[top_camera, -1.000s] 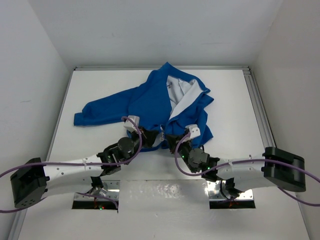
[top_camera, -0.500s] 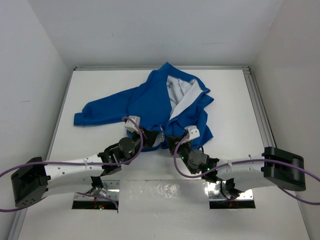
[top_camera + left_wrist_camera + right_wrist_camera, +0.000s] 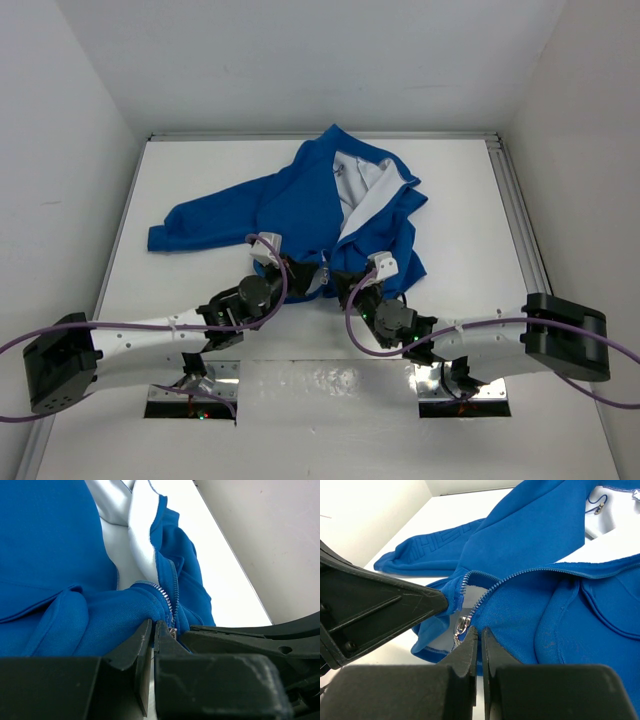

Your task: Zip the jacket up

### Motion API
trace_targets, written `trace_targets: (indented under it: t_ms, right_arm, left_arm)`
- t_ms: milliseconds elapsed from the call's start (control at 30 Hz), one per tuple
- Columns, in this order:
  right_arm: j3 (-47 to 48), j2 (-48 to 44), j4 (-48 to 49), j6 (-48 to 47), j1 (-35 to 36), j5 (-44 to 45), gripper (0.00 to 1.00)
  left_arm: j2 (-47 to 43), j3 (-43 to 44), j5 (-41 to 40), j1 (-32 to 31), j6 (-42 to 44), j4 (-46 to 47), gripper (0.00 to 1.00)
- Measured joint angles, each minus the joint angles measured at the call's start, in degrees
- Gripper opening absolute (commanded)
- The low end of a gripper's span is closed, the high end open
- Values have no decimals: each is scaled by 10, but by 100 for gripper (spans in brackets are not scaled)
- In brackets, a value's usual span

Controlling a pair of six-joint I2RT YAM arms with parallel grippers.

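The bright blue jacket (image 3: 300, 205) lies spread on the white table, its front open at the top and showing pale lining (image 3: 365, 195). Both grippers meet at its near hem. My left gripper (image 3: 303, 277) is shut on the hem's left edge (image 3: 145, 607), with its jaws pressed together (image 3: 153, 627). My right gripper (image 3: 348, 285) is shut on the hem fabric just right of the metal zipper pull (image 3: 461, 626), which hangs beside its fingertips (image 3: 480, 632). The zipper teeth (image 3: 520, 575) run up and away from there, parted near the bottom. The pull also shows in the left wrist view (image 3: 172, 630).
One sleeve (image 3: 190, 230) stretches toward the left wall. White walls enclose the table on three sides, and a metal rail (image 3: 515, 210) runs along its right edge. The arm bases sit over cut-outs (image 3: 190, 395) at the near edge.
Both grippers have stayed shut at the hem. The right wrist has not moved. The jacket lies as before.
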Motion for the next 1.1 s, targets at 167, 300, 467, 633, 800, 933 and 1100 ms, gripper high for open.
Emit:
trace_targets:
  t_ms: [167,300,467,633,800,933,1100]
  right_arm:
    - [0,1,0,-2,0,0,0]
    - [0,1,3,-2,0,0,0]
    - [0,1,4,-2,1,0,0]
    - [0,1,4,-5,3,4,0]
    - [1,1,4,-8,3,6,0]
    - [5,1,4,-12,3,10,0]
    - [8,1,3,-15,3,14,0]
  left_arm:
    - [2,0,-4,-3,0,1,0]
    - [5,0,-9,-7,0,2,0]
    - [9,0,-13,-7,0,2,0]
    - [9,0,-15,-10,0,2,0]
    - [9,0,-15,-13,0,2,0]
    - [9,0,-16,-16,0,2,0]
    - [14,0,-20,-19,0,7,0]
